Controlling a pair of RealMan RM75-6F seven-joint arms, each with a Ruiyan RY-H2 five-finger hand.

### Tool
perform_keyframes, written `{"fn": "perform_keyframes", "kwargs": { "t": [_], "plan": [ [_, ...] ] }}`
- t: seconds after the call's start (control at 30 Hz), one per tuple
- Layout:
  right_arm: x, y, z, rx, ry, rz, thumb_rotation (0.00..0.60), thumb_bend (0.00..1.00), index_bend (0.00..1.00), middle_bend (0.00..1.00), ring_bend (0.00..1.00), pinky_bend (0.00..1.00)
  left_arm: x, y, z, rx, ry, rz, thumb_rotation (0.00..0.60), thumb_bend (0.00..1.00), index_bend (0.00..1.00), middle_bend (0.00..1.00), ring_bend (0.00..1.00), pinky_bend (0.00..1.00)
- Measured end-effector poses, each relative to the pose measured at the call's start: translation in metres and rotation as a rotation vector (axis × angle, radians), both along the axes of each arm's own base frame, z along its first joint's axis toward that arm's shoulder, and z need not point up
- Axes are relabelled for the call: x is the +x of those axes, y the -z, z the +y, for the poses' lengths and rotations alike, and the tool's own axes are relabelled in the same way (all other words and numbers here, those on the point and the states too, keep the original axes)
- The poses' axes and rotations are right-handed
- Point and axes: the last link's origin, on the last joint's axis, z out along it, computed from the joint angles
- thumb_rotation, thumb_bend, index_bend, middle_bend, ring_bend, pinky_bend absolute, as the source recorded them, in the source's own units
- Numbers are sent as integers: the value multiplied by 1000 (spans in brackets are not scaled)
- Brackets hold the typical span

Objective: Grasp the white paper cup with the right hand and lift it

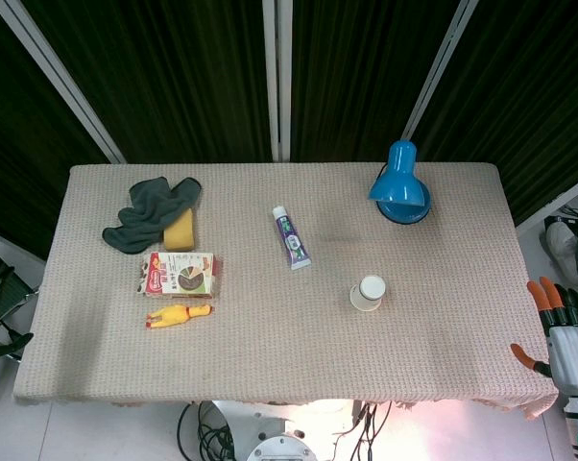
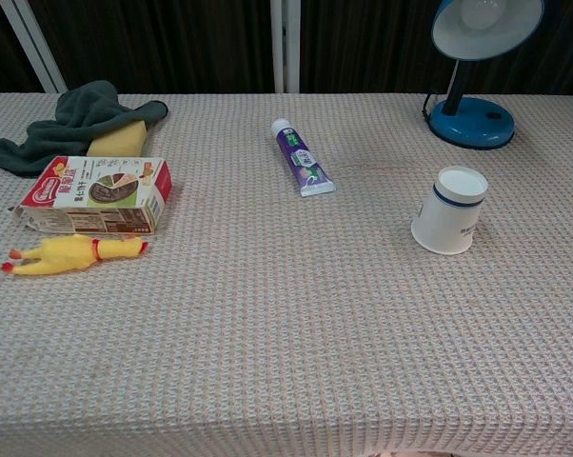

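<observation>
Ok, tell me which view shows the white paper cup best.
Chest view: the white paper cup is large and seen from the side, upside down, blue band visible. Head view shows it small, from above.

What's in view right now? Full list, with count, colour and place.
paper cup: 1, white with a blue band, upside down on the table, right of centre
desk lamp: 1, blue, far right of the table
tube: 1, white and purple, lying at the middle, far side
box: 1, red and white, lying on the left
rubber chicken: 1, yellow, just in front of the box
sponge: 1, yellow, far left, against the cloth
cloth: 1, dark grey, crumpled, far left
table: 1, beige woven cover
right hand: 1, orange-tipped fingers, off the table's right edge, holding nothing
left hand: 1, black fingers, off the table's left edge, holding nothing
</observation>
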Motion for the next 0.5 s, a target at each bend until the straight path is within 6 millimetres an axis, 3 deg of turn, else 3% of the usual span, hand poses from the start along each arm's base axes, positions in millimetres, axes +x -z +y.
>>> {"fn": "perform_keyframes", "kwargs": {
  "t": [0.5],
  "plan": [
    [5,1,-5,24,-19,-13,600,88,0,0,0,0,4,3,-3,-13,-12,-25,600,97,0,0,0,50]
  ]
}}
